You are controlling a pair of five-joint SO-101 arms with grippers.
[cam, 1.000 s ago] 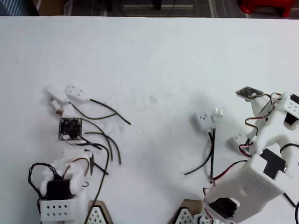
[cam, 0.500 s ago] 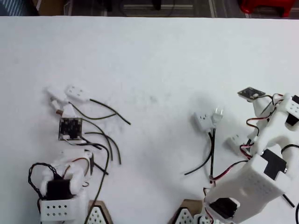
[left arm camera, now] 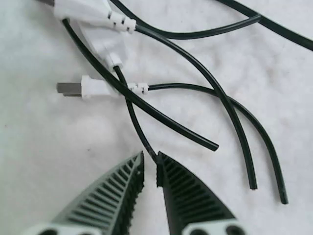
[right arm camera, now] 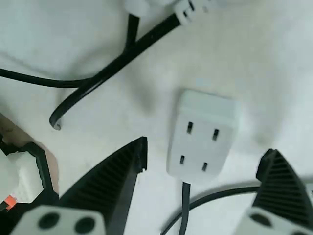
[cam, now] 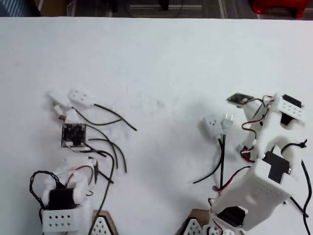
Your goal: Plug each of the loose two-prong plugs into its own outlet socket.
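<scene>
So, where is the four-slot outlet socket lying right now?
In the right wrist view, the outlet socket lies flat on the table between the open jaws of the right gripper, its black cable running back toward the gripper.

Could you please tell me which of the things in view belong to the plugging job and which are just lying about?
Job: two-prong plug; outlet socket; second socket with a loose plug beside it; black cord between the left claw's tips.

Lying about: red object beyond the table; brown board at the near edge.
</scene>
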